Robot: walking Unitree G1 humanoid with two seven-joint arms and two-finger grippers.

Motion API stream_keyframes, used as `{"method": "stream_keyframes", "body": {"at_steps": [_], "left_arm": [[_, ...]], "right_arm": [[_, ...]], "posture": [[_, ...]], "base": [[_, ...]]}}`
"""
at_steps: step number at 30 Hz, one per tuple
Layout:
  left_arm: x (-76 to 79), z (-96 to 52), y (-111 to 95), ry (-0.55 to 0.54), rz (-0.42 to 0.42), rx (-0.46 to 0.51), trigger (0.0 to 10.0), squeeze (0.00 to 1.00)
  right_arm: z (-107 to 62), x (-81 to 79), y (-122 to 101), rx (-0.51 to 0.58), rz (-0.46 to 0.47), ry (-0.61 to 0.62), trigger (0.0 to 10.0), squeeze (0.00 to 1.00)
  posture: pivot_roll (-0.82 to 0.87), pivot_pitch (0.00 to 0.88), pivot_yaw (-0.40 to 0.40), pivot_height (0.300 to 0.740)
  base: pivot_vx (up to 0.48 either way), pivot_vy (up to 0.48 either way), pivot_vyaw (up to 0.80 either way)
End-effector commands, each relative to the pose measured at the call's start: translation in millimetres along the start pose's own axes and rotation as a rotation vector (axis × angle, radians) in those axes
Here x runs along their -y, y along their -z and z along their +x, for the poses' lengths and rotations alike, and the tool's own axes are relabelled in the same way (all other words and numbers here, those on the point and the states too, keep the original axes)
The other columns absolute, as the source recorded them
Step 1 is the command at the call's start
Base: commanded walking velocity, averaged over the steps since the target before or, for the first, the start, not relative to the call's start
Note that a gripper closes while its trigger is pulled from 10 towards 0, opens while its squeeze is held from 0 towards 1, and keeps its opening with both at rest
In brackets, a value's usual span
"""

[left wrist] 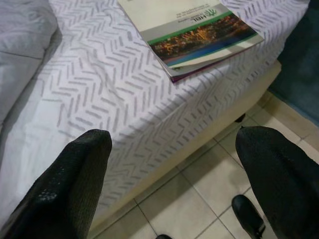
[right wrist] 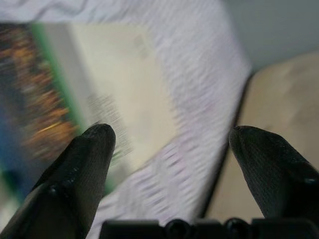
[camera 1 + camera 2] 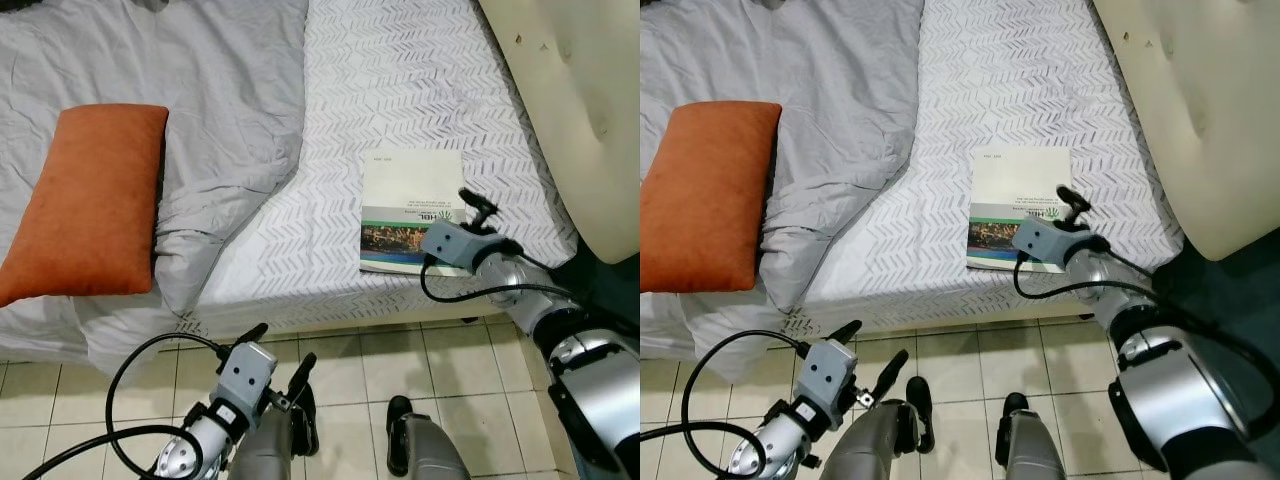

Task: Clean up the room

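Note:
A thin book [image 3: 405, 200] with a cream cover and a city photo strip lies flat near the front edge of the bed [image 3: 400, 70]; it also appears in the left wrist view [image 1: 192, 27]. My right gripper [image 3: 468, 215] hovers over the book's right edge, open, with nothing between its fingers [image 2: 82, 169]. My left gripper [image 3: 277, 352] hangs low over the tiled floor in front of the bed, open and empty. An orange pillow [image 3: 90, 205] rests on the crumpled grey duvet [image 3: 200, 90] at the left.
A cream padded headboard [image 3: 580, 100] rises at the right of the bed. White floor tiles [image 3: 350, 360] run along the bed's front edge, where my own feet [image 3: 400, 425] stand. A dark gap [image 3: 600, 275] lies beside the bed's right corner.

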State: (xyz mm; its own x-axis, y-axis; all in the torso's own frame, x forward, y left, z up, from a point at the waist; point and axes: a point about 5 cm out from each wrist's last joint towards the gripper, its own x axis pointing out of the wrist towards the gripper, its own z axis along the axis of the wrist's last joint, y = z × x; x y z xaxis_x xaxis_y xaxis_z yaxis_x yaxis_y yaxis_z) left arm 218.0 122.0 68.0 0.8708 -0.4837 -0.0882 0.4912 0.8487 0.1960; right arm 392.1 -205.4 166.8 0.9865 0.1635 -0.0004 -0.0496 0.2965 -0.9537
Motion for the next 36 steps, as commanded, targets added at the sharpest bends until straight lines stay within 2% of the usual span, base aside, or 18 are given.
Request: {"method": "stream_keyframes", "body": {"at_steps": [1, 3, 5, 6, 7, 8, 9, 10, 12, 13, 14, 15, 16, 18, 22, 25, 32, 36], "left_arm": [[1.3, -5.1, 14, -0.013, 0.004, -0.061, 10.0, 0.00], [-4.5, 0.2, 18, -0.049, 0.001, -0.077, 10.0, 0.00], [-19.1, 5.0, 16, -0.126, -0.011, -0.081, 10.0, 0.00], [-19.1, 5.0, 16, -0.126, -0.011, -0.081, 10.0, 0.00], [-27.1, 6.7, 14, -0.169, -0.004, -0.083, 10.0, 0.00], [-27.1, 6.7, 14, -0.169, -0.004, -0.083, 10.0, 0.00], [-37.0, 11.0, 13, -0.220, 0.001, -0.086, 10.0, 0.00], [-45.1, 16.0, 11, -0.254, -0.007, -0.076, 10.0, 0.00], [-58.7, 24.4, 7, -0.307, -0.011, -0.056, 10.0, 0.00], [-58.7, 24.4, 7, -0.307, -0.011, -0.056, 10.0, 0.00], [-67.1, 30.6, 3, -0.337, -0.010, -0.042, 10.0, 0.00], [-69.2, 32.1, 1, -0.344, -0.009, -0.032, 10.0, 0.00], [-69.2, 32.1, 1, -0.344, -0.009, -0.032, 10.0, 0.00], [-68.5, 27.5, -3, -0.355, -0.030, -0.003, 10.0, 0.00], [-58.3, 11.3, -5, -0.360, -0.079, 0.015, 10.0, 0.00], [-52.6, 16.8, -3, -0.368, -0.125, 0.023, 10.0, 0.00], [-45.7, 49.0, -12, -0.294, -0.187, 0.064, 10.0, 0.00], [-48.4, 53.7, -10, -0.280, -0.184, 0.035, 10.0, 0.00]], "right_arm": [[-0.6, 2.1, -4, 0.044, 0.020, 0.029, 10.0, 1.00], [-2.3, 4.0, -3, 0.045, 0.168, 0.078, 10.0, 1.00], [-8.7, -7.1, 3, 0.001, 0.556, 0.095, 10.0, 1.00], [-8.7, -7.1, 3, 0.001, 0.556, 0.095, 10.0, 1.00], [-13.0, -16.3, 6, -0.005, 0.722, 0.086, 10.0, 1.00], [-13.0, -16.3, 6, -0.005, 0.722, 0.086, 10.0, 1.00], [-19.7, -28.6, 9, -0.014, 0.842, 0.087, 10.0, 0.56], [-27.7, -43.9, 13, -0.047, 0.978, 0.092, 10.0, 0.00], [-42.0, -68.9, 18, -0.117, 1.171, 0.116, 10.0, 0.00], [-42.0, -68.9, 18, -0.117, 1.171, 0.116, 10.0, 0.00], [-54.4, -87.8, 19, -0.170, 1.299, 0.149, 10.0, 0.00], [-61.4, -95.2, 17, -0.178, 1.358, 0.172, 10.0, 0.00], [-61.4, -95.2, 17, -0.178, 1.358, 0.172, 10.0, 0.00], [-82.9, -101.2, 9, -0.127, 1.440, 0.230, 10.0, 0.00], [-124.3, -99.6, -1, -0.046, 1.373, 0.256, 10.0, 0.00], [-145.9, -102.8, 5, -0.082, 1.353, 0.266, 10.0, 0.00], [-141.6, -102.4, 0, -0.080, 1.319, 0.175, 10.0, 0.00], [-138.8, -97.2, -3, -0.081, 1.308, 0.171, 10.0, 0.00]], "posture": [[0.10, 0.356, 0.060, 0.740], [0.08, 0.302, 0.040, 0.740], [0.05, 0.221, 0.019, 0.740], [0.05, 0.221, 0.019, 0.740], [0.04, 0.209, 0.016, 0.740], [0.04, 0.209, 0.016, 0.740], [0.02, 0.145, 0.006, 0.740], [0.00, 0.107, 0.005, 0.740], [-0.01, 0.053, 0.003, 0.740], [-0.01, 0.053, 0.003, 0.740], [-0.02, 0.022, 0.004, 0.740], [-0.03, 0.002, 0.005, 0.740], [-0.03, 0.002, 0.005, 0.740], [-0.05, 0.000, 0.012, 0.740], [-0.07, 0.000, 0.019, 0.740], [-0.08, 0.000, 0.020, 0.740], [-0.11, 0.000, 0.039, 0.740], [-0.12, 0.000, 0.047, 0.740]], "base": [[0.000, 0.000, 0.00], [0.000, 0.000, 0.00], [0.000, 0.000, 0.00], [0.000, 0.000, 0.00], [0.000, 0.000, 0.00], [0.000, 0.000, 0.00], [0.000, 0.000, 0.00], [0.000, 0.000, 0.00], [0.000, 0.000, 0.00], [0.000, 0.000, 0.00], [0.000, 0.000, 0.00], [0.000, 0.000, 0.00], [0.000, 0.000, 0.00], [0.000, 0.000, 0.00], [0.000, 0.000, 0.00], [0.000, 0.000, 0.00], [0.096, 0.041, 0.00], [0.342, 0.337, 0.00]]}}
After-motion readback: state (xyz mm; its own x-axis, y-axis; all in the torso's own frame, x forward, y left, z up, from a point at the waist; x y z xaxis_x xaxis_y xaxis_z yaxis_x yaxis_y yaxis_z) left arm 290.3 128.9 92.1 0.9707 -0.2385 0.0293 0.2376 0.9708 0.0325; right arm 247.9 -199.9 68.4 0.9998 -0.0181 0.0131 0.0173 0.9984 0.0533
